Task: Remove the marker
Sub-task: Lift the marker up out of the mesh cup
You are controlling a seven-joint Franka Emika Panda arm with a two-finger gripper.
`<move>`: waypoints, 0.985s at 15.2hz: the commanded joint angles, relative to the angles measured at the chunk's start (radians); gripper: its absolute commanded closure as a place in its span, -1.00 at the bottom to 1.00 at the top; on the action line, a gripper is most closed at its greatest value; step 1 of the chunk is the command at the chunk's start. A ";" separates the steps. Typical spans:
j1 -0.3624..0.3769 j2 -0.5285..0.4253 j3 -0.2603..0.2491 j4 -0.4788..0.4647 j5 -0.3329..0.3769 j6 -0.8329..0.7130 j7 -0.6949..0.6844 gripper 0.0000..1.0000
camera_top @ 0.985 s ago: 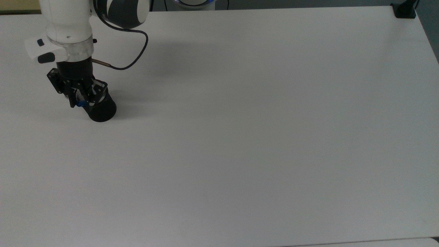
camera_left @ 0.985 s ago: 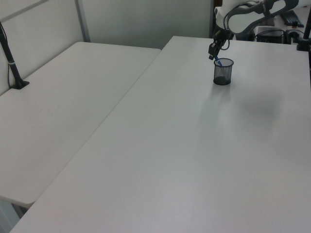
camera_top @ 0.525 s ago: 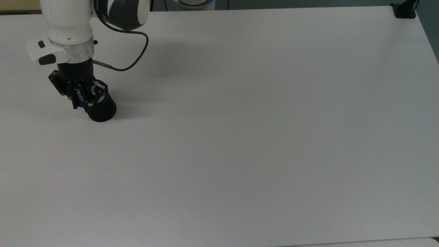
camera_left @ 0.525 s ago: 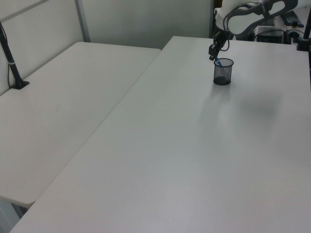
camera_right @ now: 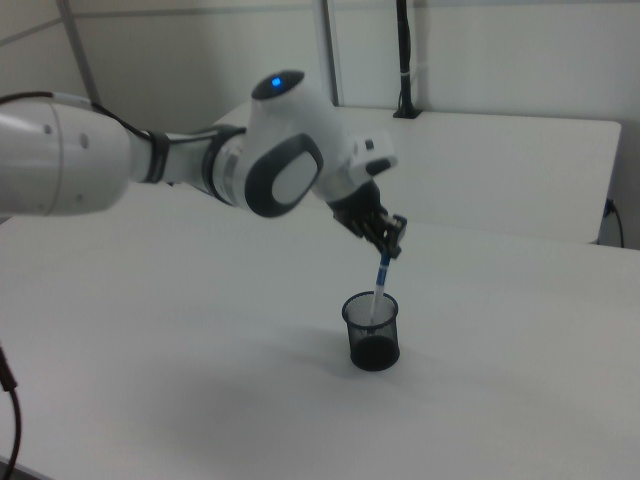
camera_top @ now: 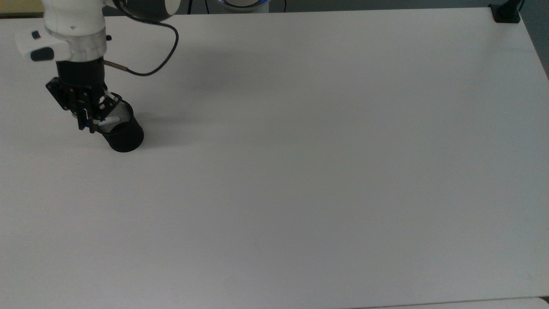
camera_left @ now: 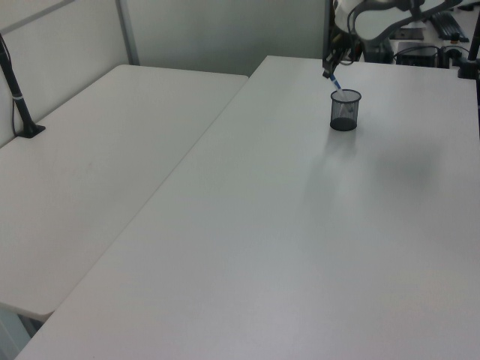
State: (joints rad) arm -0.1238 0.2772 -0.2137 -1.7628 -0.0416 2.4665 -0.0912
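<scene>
Marker [camera_right: 379, 288]: light, stiff, slick barrel, lower end still dipping inside the mesh cup [camera_right: 372, 331] near the top view's left edge; my gripper [camera_right: 388, 247] is clamping its blue cap end.

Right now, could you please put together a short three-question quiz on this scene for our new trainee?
1. True or false: the marker lies flat on the white table.
2. Multiple choice: which part of the marker does the claw hold? A) its upper blue end B) its white lower barrel C) nothing
3. Short answer: in the right view, where is the marker's lower end relative to the black mesh cup?

Key
1. False; it hangs tilted from the claw.
2. A.
3. At the cup's mouth, not yet clear of its rim.
</scene>
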 commanded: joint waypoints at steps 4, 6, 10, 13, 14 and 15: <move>0.010 -0.283 0.002 -0.024 0.017 -0.214 0.002 0.81; 0.021 -0.314 0.014 -0.024 0.017 -0.292 0.001 0.81; 0.019 -0.244 0.141 -0.027 0.017 -0.432 -0.001 0.79; 0.021 -0.159 0.201 -0.027 0.061 -0.458 0.010 0.79; 0.026 -0.133 0.215 -0.027 0.078 -0.459 0.008 0.79; 0.038 -0.109 0.226 -0.027 0.083 -0.457 0.011 0.79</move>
State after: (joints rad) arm -0.1005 0.0986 -0.0173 -1.8019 0.0018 2.0350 -0.0870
